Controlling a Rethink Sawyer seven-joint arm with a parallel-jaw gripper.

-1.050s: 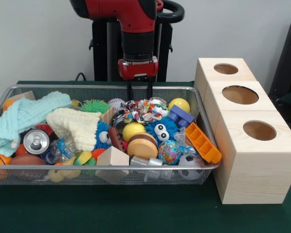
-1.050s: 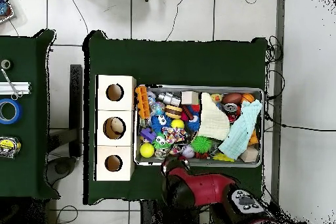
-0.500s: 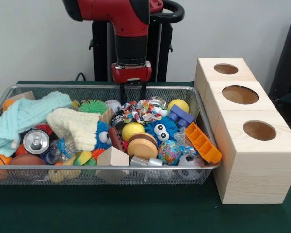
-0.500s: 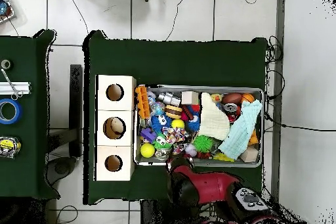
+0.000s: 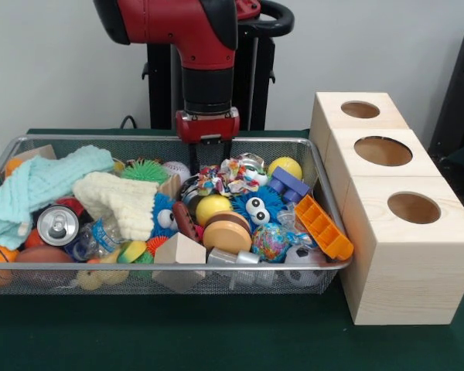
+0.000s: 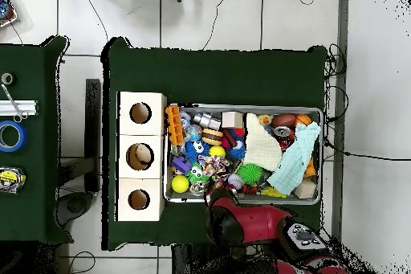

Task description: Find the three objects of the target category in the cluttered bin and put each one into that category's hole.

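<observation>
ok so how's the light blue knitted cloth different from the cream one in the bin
The light blue cloth is pale turquoise and lies stretched along the bin's end farthest from the wooden boxes; the cream cloth is off-white and sits bunched nearer the middle. The blue one looks longer and reaches the bin's wall; the cream one lies over toys, beside the soda can. Both are soft ribbed knits lying on top of the clutter.

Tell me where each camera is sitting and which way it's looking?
Front view: sits across the table, facing the robot; looks at the wire bin and the wooden boxes with holes; the red arm comes down from above.
Overhead view: sits above, looking straight down; the red arm shows at the bottom.
Both show the bin, the boxes, the orange toy and the light blue cloth.
</observation>
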